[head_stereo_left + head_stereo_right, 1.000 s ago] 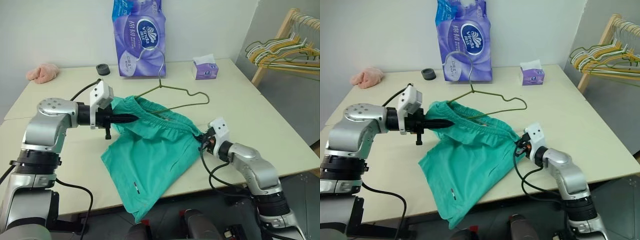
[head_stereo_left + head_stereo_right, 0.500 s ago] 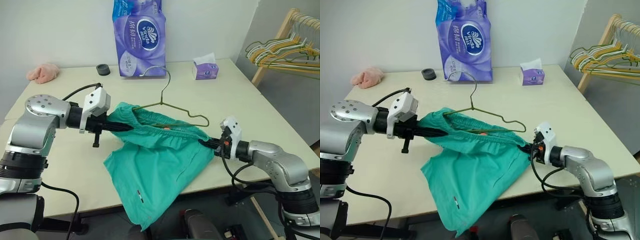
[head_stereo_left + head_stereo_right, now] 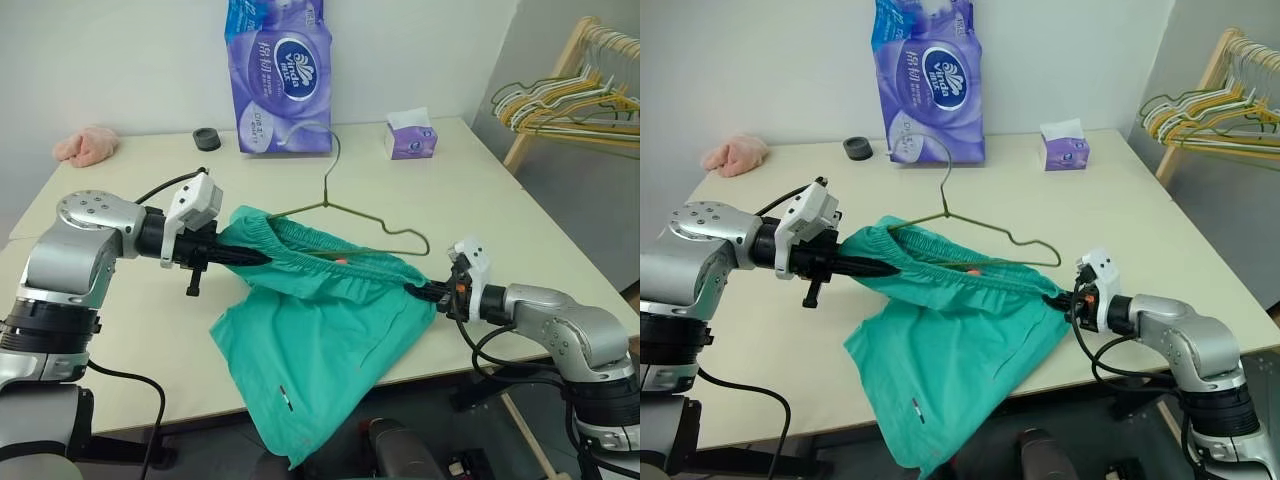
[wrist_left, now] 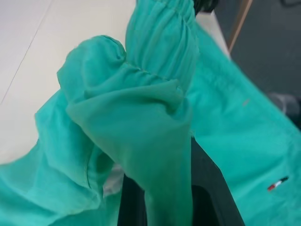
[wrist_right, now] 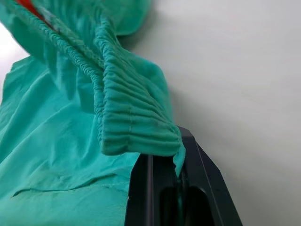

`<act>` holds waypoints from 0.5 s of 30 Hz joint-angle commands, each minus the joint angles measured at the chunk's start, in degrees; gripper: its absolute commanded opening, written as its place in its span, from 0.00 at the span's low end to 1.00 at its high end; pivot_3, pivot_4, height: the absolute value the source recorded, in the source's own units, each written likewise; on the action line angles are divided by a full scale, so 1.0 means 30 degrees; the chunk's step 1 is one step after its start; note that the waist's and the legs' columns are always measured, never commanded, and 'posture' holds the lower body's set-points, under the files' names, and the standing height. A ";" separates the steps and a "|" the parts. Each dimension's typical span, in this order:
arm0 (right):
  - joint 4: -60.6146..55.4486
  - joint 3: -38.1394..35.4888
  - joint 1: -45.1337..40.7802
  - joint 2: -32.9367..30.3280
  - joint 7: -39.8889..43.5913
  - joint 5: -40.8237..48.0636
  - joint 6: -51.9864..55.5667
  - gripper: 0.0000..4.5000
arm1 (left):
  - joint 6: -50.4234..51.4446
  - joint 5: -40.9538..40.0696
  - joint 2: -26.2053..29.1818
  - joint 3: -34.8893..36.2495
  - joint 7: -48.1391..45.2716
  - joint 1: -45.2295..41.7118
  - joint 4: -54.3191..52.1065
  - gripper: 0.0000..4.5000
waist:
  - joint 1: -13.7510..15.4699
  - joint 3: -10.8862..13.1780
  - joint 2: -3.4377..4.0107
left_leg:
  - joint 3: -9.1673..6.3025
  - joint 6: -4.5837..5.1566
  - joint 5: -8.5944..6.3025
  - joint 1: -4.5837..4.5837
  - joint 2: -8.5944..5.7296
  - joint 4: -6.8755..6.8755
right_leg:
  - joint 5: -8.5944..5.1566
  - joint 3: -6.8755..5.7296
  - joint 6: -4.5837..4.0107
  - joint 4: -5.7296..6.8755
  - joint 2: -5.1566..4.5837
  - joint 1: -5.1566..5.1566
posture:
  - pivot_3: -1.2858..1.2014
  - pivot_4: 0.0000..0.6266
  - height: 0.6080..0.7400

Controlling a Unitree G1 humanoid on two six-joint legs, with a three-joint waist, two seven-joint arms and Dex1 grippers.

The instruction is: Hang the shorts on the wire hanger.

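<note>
The teal-green shorts (image 3: 320,320) hang stretched by their gathered waistband between my two grippers, with the legs drooping over the table's front edge. My left gripper (image 3: 262,257) is shut on the waistband's left end, and fabric (image 4: 141,113) is bunched over its fingers (image 4: 207,188). At the right end, my right gripper (image 3: 415,290) is shut on the waistband (image 5: 127,117). The thin olive-gold wire hanger (image 3: 325,203) leans hook-up behind the shorts. Its lower bar sits in or behind the waistband opening, partly hidden by cloth.
A purple tissue pack (image 3: 278,80) stands at the back of the cream table (image 3: 500,200). Near it are a black round object (image 3: 206,138) and a small tissue box (image 3: 410,138). A pink cloth lump (image 3: 85,145) lies far left. A wooden rack of hangers (image 3: 570,95) stands at the right.
My right gripper has swung outward to the right, pulling the waistband longer and tauter. The hanger's right shoulder has slid toward the front with the cloth. The left gripper has moved a little toward the front.
</note>
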 commanded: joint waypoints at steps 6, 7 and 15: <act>0.0785 -0.1446 -0.0450 -0.0129 -0.0561 0.0915 0.1145 0.00 | -0.0794 0.0117 0.0984 0.0544 -0.0271 0.0608 -0.1002 0.00 | -0.0006 0.0001 0.0002 | 0.0002 0.0000 0.0000 0.0004 0.0007 -0.0006 | 0.0000 0.0002 -0.0001 -0.0003 0.0009 0.0000 | 0.44 0.09 1.00; 0.0682 -0.1301 -0.0427 -0.0373 -0.0396 0.0822 0.1018 0.00 | -0.1015 0.0288 0.1059 0.0468 -0.0303 0.0765 -0.1019 0.00 | -0.0005 0.0001 0.0002 | 0.0001 0.0000 0.0000 0.0003 0.0007 -0.0007 | 0.0000 0.0003 -0.0001 -0.0002 0.0008 -0.0002 | 0.44 0.09 1.00; -0.0650 -0.0530 -0.0285 -0.1498 0.0343 0.0889 0.0498 0.00 | -0.2505 0.1481 0.1163 0.0103 -0.0502 0.1429 -0.0494 0.00 | 0.0020 0.0001 0.0001 | 0.0005 0.0001 -0.0001 0.0003 0.0005 -0.0004 | -0.0001 0.0001 0.0002 -0.0013 0.0008 0.0004 | 0.44 0.09 1.00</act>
